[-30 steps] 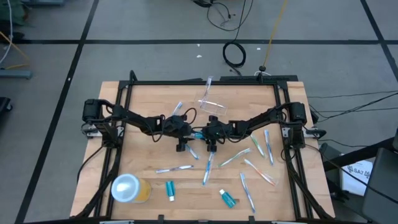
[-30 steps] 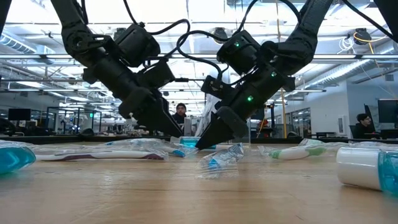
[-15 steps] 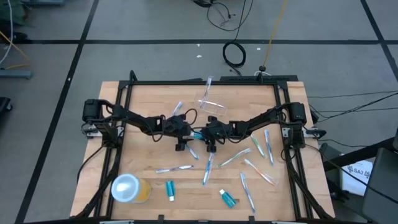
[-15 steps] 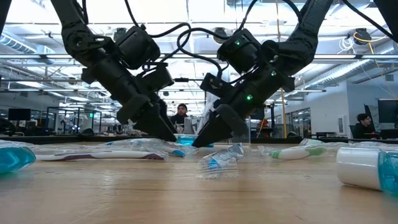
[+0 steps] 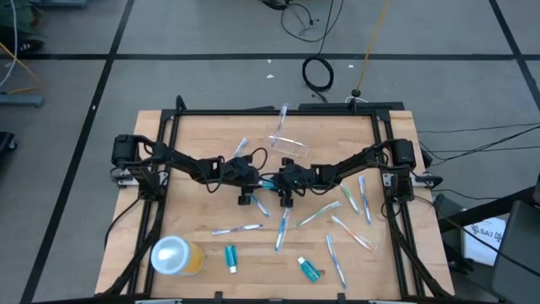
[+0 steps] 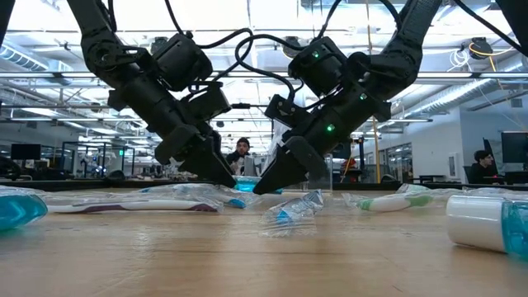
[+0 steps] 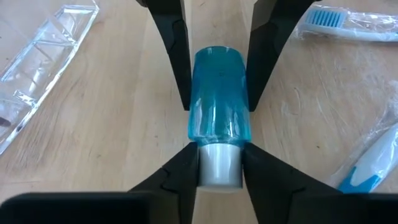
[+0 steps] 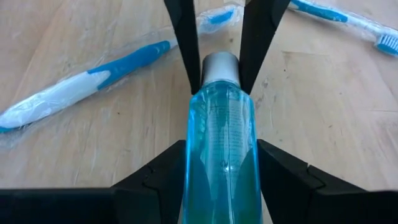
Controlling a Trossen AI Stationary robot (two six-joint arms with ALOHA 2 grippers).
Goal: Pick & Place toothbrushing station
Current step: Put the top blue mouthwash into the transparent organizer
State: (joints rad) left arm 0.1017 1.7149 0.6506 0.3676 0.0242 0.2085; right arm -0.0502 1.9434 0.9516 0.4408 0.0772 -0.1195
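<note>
Both grippers, left gripper (image 7: 217, 168) and right gripper (image 8: 221, 168), clamp one teal tube (image 7: 217, 109) at table centre. The clear cup (image 5: 288, 142) at twelve o'clock holds toothbrushes. Toothbrushes (image 5: 282, 230) and other tubes (image 5: 230, 257) lie scattered toward six o'clock, so most work remains.

Light wooden worktop (image 5: 202, 127) with a black frame along its edges. On it: an orange-yellow cup (image 5: 175, 256) with a white lid standing upright at the near left corner; two teal tubes with white caps near the front edge, one (image 5: 230, 257) just right of that cup, the other (image 5: 310, 269) further right; a clear plastic cup (image 5: 285, 140) toward the far middle; wrapped toothbrushes scattered about, one (image 5: 235, 229) left of centre, a cluster (image 5: 350, 203) on the right half, one (image 5: 283, 114) at the far edge.
</note>
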